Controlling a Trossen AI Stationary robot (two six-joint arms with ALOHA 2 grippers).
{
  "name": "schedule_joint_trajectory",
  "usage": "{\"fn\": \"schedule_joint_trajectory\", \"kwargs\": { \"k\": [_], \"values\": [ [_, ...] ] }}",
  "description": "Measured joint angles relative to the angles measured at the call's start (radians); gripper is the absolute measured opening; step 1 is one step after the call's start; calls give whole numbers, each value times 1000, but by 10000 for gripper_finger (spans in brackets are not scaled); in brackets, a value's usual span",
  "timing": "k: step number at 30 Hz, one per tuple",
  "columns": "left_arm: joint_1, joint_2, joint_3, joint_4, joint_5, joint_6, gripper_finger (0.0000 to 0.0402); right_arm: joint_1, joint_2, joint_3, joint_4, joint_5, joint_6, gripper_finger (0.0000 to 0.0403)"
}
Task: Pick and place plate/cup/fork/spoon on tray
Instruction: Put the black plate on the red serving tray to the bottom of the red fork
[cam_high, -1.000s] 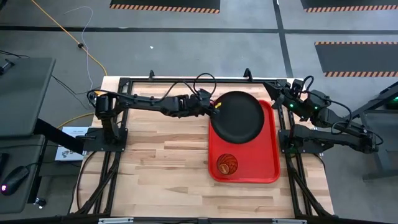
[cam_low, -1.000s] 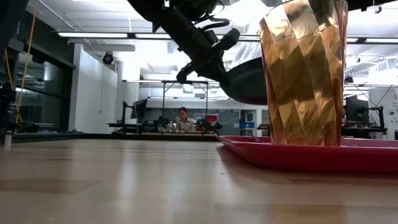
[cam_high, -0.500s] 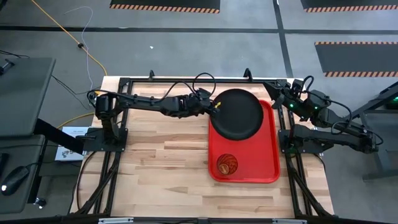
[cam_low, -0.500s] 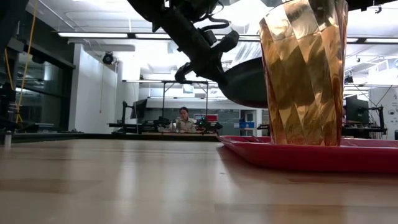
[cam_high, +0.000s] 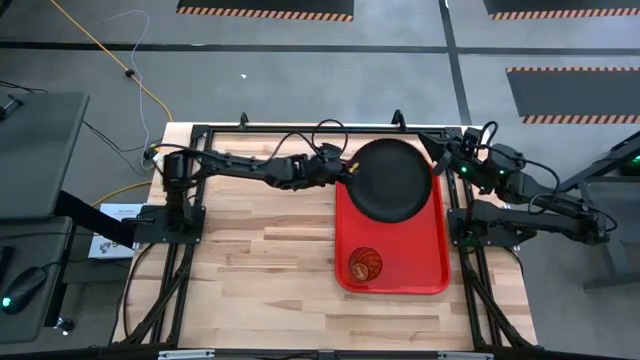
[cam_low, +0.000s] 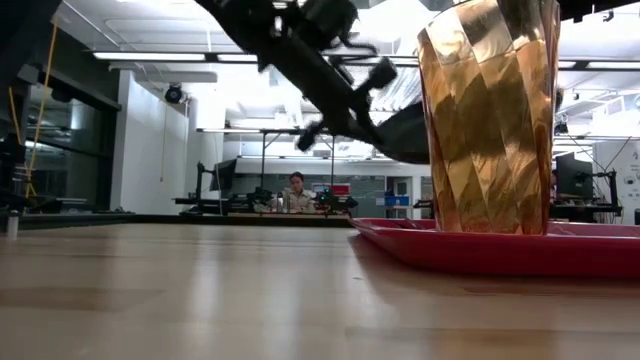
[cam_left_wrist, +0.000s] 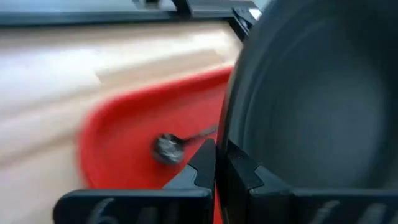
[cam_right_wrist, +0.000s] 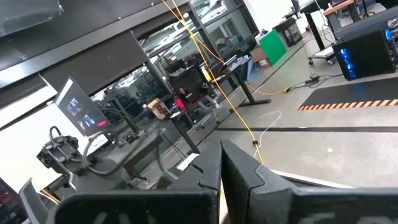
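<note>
The dark plate (cam_high: 390, 180) is over the far half of the red tray (cam_high: 430, 270). My left gripper (cam_high: 349, 170) is shut on its left rim; it also shows in the low view (cam_low: 372, 105). The amber cup (cam_high: 364, 263) stands upright on the tray's near part and stands large in the right part of the low view (cam_low: 490, 110). The grey spoon (cam_left_wrist: 166, 147) lies on the tray floor (cam_left_wrist: 124, 137) below the plate. The fork is hidden. My right gripper (cam_right_wrist: 219, 165) is shut and empty at the table's far right corner (cam_high: 447, 150). My left gripper pinches the plate's rim (cam_left_wrist: 222, 134) on its left side, one finger above and one below. The fingers come from the table's left, slanting a little down. The plate is tilted, its held side clear of the tray; its right side is hidden behind the cup in the low view.
A black metal frame (cam_high: 300, 128) runs along the table's far edge and down both sides. Bare wood (cam_high: 260, 260) lies left of the tray. A person sits far off in the room (cam_low: 295, 190).
My left gripper has carried the plate a little toward the table's far edge and to the right, staying shut on its rim. The plate stays tilted and above the tray. The cup has not moved.
</note>
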Motion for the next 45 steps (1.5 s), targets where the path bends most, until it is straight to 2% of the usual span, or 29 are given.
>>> {"fn": "schedule_joint_trajectory", "kwargs": {
  "k": [2, 8, 19, 25, 33, 45],
  "values": [
    [0, 34, 0, 13, 44, -44, 0, 0, 2, 0, -1, -2, 0, 0],
    [-15, 102, -1, 39, 84, -156, 0, 0, 7, 0, 3, -17, -1, 0],
    [-86, 111, -1, 17, 29, -142, 0, 0, 6, 0, 0, -17, -3, 0],
    [-114, 137, 0, -8, 29, -219, 0, 0, 6, 0, 0, -17, -3, 0],
    [-144, 154, -1, -34, 54, -218, 0, 0, 6, 0, 0, -17, -3, 0],
    [-153, 153, -1, -74, 37, -183, 6, 0, 6, 0, -1, -17, -10, 0]
  ]
}}
